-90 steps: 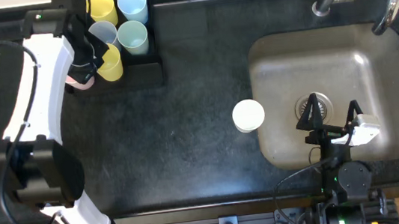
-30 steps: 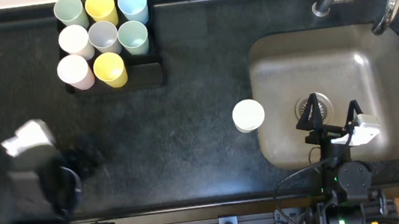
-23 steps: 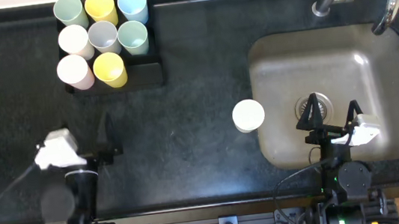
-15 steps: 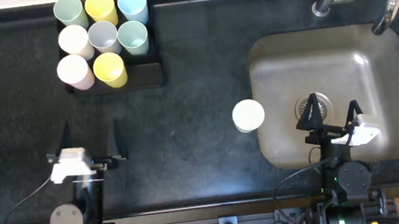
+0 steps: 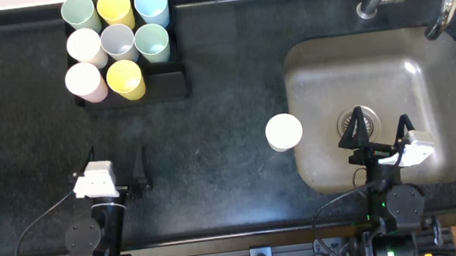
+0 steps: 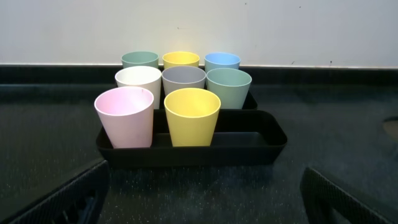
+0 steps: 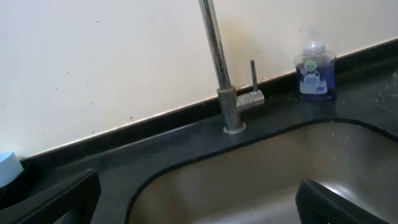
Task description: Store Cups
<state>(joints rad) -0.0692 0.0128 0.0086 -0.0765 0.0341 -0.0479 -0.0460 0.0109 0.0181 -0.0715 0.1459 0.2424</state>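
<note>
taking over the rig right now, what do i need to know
Left gripper: fingers open, empty, low near its base, facing the tray.
Right gripper: fingers open, empty, over the sink.
The tray sits at the back left of the counter and holds eight cups. Its near right slot is free.
One white cup stands on the counter beside the sink's left rim.
Done: eight cups stored.
Left: probably pick up the white cup and set it in the free slot.
</note>
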